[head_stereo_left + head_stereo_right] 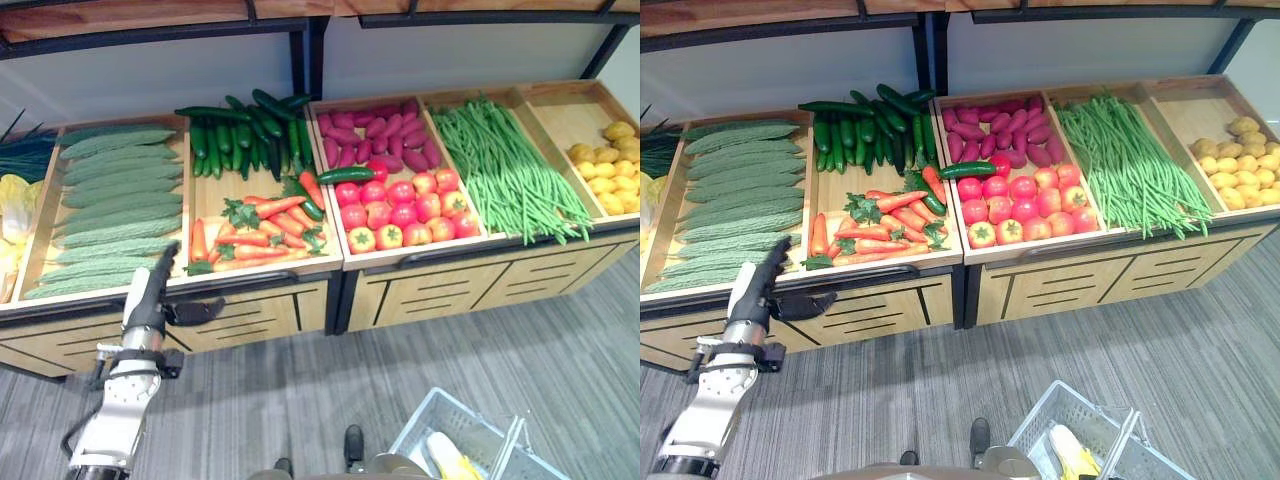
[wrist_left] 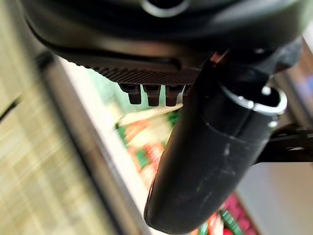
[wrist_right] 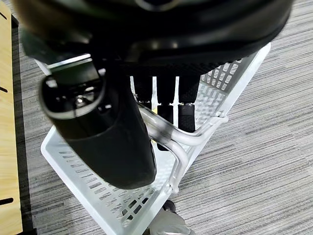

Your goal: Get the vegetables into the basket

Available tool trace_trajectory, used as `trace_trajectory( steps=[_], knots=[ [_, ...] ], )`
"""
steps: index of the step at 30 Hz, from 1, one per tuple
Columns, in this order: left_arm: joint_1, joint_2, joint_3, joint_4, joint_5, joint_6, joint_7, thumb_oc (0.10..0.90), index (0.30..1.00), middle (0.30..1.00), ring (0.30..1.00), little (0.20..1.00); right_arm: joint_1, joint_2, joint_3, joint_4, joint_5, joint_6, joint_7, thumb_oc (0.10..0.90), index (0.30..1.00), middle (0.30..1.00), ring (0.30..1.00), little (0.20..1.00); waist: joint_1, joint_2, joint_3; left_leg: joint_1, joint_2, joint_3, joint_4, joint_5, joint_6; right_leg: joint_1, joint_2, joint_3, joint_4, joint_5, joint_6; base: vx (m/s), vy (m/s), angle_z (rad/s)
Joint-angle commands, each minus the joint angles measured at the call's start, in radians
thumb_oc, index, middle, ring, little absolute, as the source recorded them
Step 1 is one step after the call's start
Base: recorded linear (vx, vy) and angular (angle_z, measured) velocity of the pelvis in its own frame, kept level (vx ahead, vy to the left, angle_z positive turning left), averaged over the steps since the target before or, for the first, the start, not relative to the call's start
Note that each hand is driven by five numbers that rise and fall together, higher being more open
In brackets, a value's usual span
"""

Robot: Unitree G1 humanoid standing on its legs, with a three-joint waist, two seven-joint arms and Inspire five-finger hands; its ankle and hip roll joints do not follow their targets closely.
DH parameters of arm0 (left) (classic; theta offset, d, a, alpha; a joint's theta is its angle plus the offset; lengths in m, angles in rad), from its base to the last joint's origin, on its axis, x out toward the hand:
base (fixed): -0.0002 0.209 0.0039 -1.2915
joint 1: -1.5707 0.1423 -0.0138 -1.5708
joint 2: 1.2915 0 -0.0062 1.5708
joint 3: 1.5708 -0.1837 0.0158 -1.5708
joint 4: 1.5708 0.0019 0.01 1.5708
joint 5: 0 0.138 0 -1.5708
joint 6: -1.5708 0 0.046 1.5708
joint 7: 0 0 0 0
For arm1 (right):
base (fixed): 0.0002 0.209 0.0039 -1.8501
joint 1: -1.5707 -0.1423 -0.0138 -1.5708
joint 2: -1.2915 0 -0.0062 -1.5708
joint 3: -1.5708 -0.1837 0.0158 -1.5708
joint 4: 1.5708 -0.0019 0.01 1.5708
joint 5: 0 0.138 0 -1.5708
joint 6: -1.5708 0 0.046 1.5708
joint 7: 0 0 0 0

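Wooden produce stand [image 1: 300, 275] on grey carpet [image 1: 500, 340]; left hand [image 1: 150, 295] spread; right hand [image 3: 166, 98] clamped on basket [image 3: 88, 186] handle

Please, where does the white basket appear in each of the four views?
Left eye view: white basket at the bottom edge, right of centre, on the floor.
Right eye view: bottom edge, right of centre.
Left wrist view: not in it.
Right wrist view: under the right hand.
Shared landmark: its metal handles.

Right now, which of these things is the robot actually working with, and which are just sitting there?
In the job:
- left robot hand, open by the carrots
- right robot hand, curled round the handle of the white basket

Just sitting there:
- tomatoes
- green beans
- potatoes
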Motion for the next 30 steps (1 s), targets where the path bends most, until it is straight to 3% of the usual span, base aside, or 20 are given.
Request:
trace_trajectory(
  steps=[1, 5, 14, 19, 23, 30],
  knots=[
    [-0.122, 0.089, 0.054, -0.068, 0.144, -0.087, 0.111, 0.9, 1.0, 1.0, 1.0, 1.0, 0.001, -0.014, 0.094, 0.059, -0.051, 0.009, 0.001, 0.4, 0.3, 0.3, 0.3, 0.3, -0.027, -0.023, -0.059, -0.03, 0.015, 0.016, 0.0, -0.012, -0.053, 0.079, -0.086, 0.025, 0.025, -0.116, 0.102, 0.01, 0.017, -0.06],
    [-0.209, 0.144, 0.019, -0.005, 0.242, -0.064, 0.139, 0.9, 1.0, 1.0, 1.0, 1.0, -0.004, -0.018, 0.109, 0.066, -0.062, 0.008, 0.001, 0.4, 0.3, 0.3, 0.3, 0.3, -0.039, -0.017, -0.067, -0.019, 0.014, 0.025, 0.0, -0.016, -0.053, 0.082, -0.087, 0.032, 0.026, -0.117, 0.103, 0.02, 0.013, -0.08],
    [-0.58, 0.274, -0.279, 0.42, 0.513, 0.078, 0.152, 0.9, 1.0, 1.0, 1.0, 1.0, -0.01, -0.046, 0.132, 0.089, -0.076, 0.004, -0.005, 0.4, 0.3, 0.3, 0.3, 0.3, -0.094, -0.001, -0.073, -0.017, 0.015, 0.049, 0.0, -0.019, -0.058, 0.07, -0.088, 0.055, 0.034, -0.116, 0.114, 0.02, 0.008, -0.09],
    [-0.781, 0.273, -0.487, 0.708, 0.562, 0.119, 0.128, 0.9, 1.0, 1.0, 1.0, 1.0, -0.019, -0.058, 0.15, 0.098, -0.069, -0.002, -0.02, 0.4, 0.3, 0.3, 0.3, 0.3, -0.119, 0.004, -0.062, -0.037, 0.018, 0.061, 0.0, -0.021, -0.06, 0.048, -0.084, 0.061, 0.029, -0.114, 0.123, 0.01, -0.003, -0.08],
    [-0.895, 0.261, -0.593, 0.879, 0.559, 0.134, 0.122, 0.9, 1.0, 1.0, 1.0, 1.0, -0.038, -0.057, 0.178, 0.093, -0.053, -0.013, -0.031, 0.4, 0.3, 0.3, 0.3, 0.3, -0.136, 0.001, -0.048, -0.083, 0.024, 0.071, 0.0, -0.004, -0.063, -0.003, -0.082, 0.07, 0.025, -0.096, 0.13, -0.04, -0.006, -0.08],
    [-0.952, 0.235, -0.653, 1.018, 0.529, 0.137, 0.131, 0.9, 1.0, 1.0, 1.0, 1.0, -0.052, -0.045, 0.213, 0.086, -0.045, -0.02, -0.045, 0.4, 0.3, 0.3, 0.3, 0.3, -0.149, -0.001, -0.035, -0.125, 0.024, 0.086, 0.0, 0.005, -0.06, -0.053, -0.08, 0.085, 0.022, -0.08, 0.137, -0.01, 0.006, -0.08]
  ],
)
